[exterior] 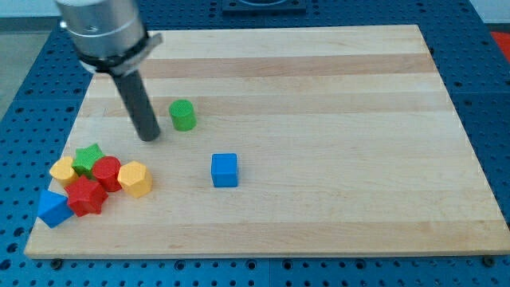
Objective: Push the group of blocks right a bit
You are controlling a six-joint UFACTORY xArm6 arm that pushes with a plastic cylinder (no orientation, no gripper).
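My tip (149, 137) rests on the board at the left of the middle, just left of a green cylinder (182, 115) and not touching it. Below it, at the lower left, lies a tight group: a green star (88, 156), a yellow block (62, 171), a red cylinder-like block (107, 172), a yellow hexagonal block (135, 178), a red star (86, 196) and a blue triangular block (53, 208). A blue cube (225, 170) sits alone to the right of the group.
The wooden board (319, 96) lies on a blue perforated base (494, 72). The blue triangular block sits close to the board's lower left corner.
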